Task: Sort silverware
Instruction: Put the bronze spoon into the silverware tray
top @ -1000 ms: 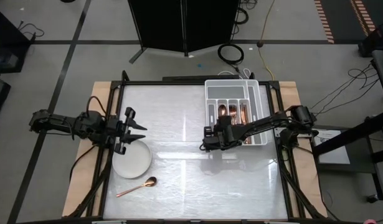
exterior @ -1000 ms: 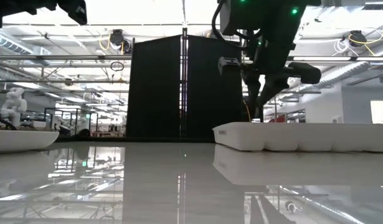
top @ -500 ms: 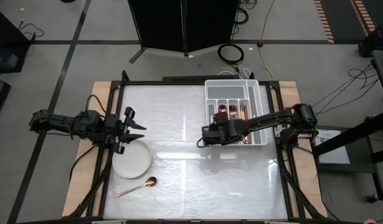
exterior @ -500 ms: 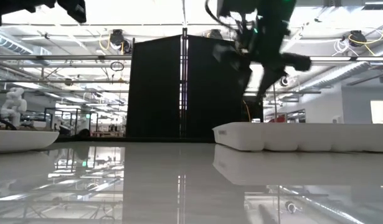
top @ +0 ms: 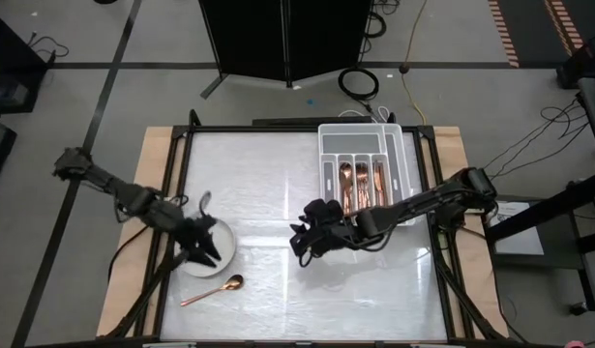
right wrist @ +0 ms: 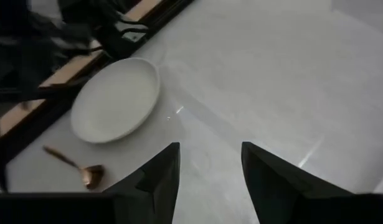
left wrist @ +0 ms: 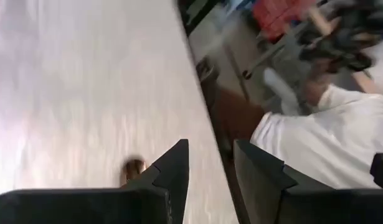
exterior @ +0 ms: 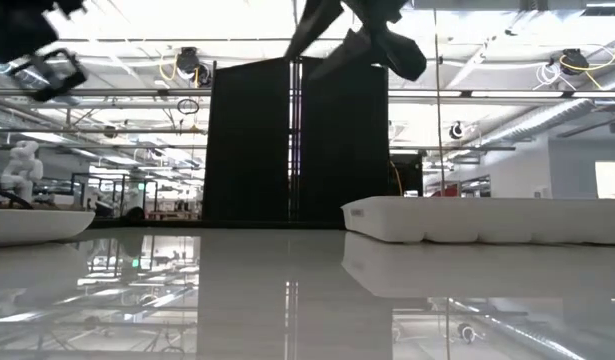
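Lying just beside the plate (top: 208,253), the spoon (top: 212,290) points its bowl toward the tray (top: 405,164); both grippers, left (top: 206,246) and right (top: 303,242), gape empty.

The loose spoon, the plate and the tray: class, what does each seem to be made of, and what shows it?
Spoon: likely metal, polished copper tone, shiny.
Plate: probably ceramic or plastic, plain white, smooth, soft sheen.
Tray: likely moulded white plastic, matte, with rounded dividers; it holds more copper-coloured silverware.

One camera looks straight down on the whole desk (top: 278,174); another sits level at its surface. Both wrist cameras share the spoon (right wrist: 90,174).
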